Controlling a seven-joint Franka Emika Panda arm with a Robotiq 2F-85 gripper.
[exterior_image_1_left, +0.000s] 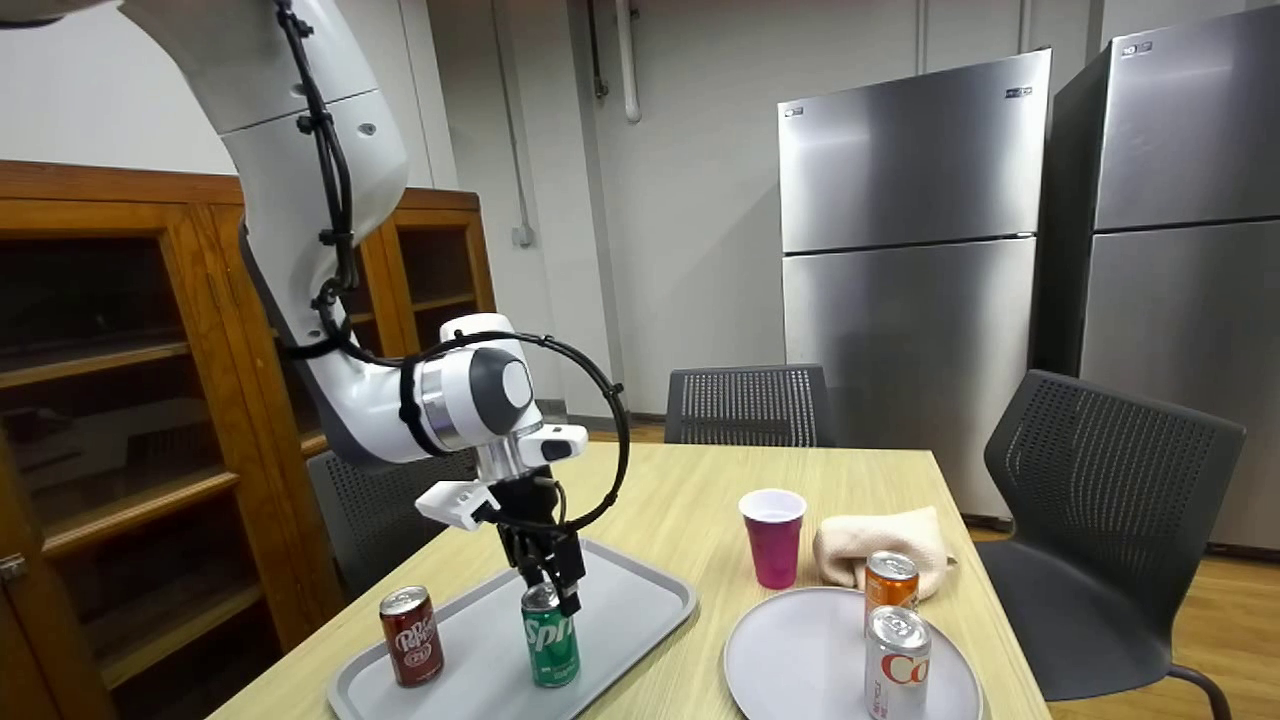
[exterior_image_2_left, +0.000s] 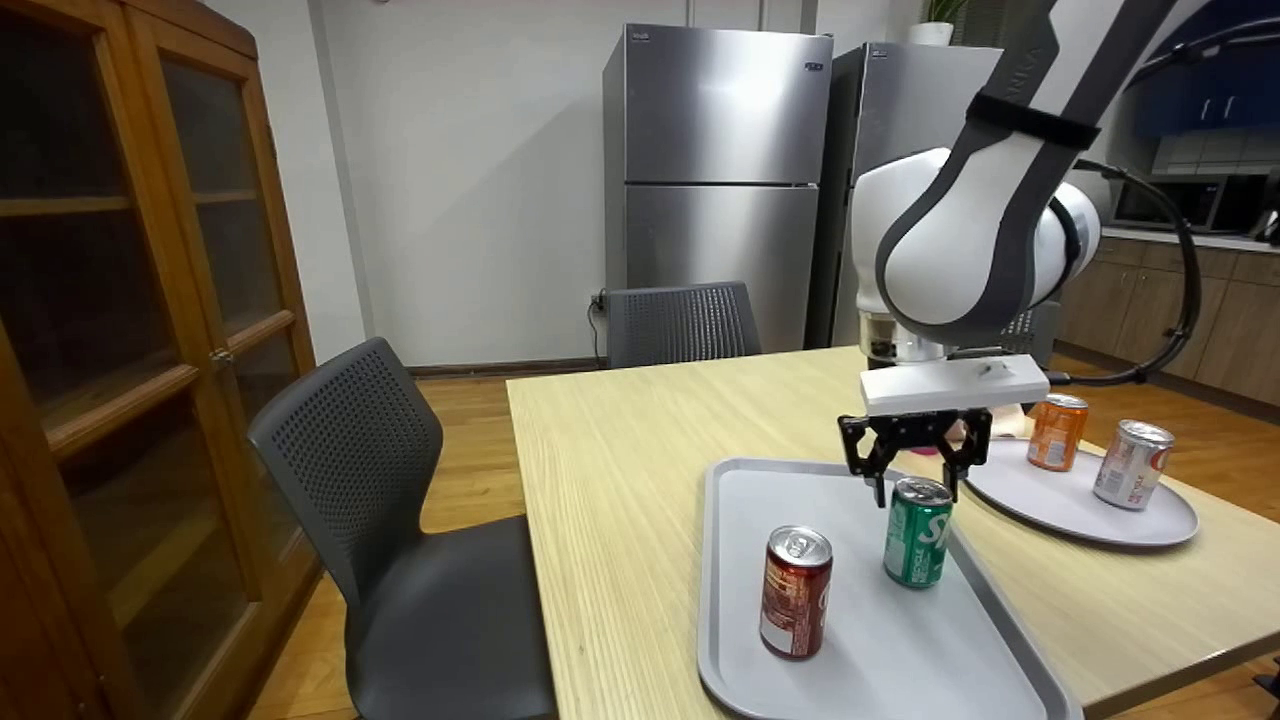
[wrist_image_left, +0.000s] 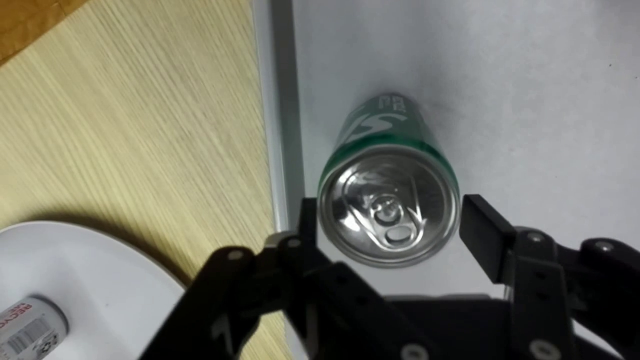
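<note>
A green Sprite can (exterior_image_1_left: 551, 648) stands upright on a grey rectangular tray (exterior_image_1_left: 625, 590) in both exterior views. My gripper (exterior_image_2_left: 916, 492) points down over the can, with one finger on each side of its top. In the wrist view the can (wrist_image_left: 387, 200) shows its silver lid between the black fingers of the gripper (wrist_image_left: 388, 215). A narrow gap shows between the lid and the finger on the right; the finger on the left is very close to the rim, and contact there cannot be told. A dark red Dr Pepper can (exterior_image_2_left: 796, 592) stands on the same tray.
A round grey plate (exterior_image_1_left: 790, 650) beside the tray holds an orange can (exterior_image_1_left: 890, 582) and a silver Coke can (exterior_image_1_left: 897, 665). A magenta cup (exterior_image_1_left: 774, 545) and a beige cloth (exterior_image_1_left: 835, 545) are behind it. Chairs (exterior_image_2_left: 470, 600) stand around the wooden table (exterior_image_2_left: 610, 480).
</note>
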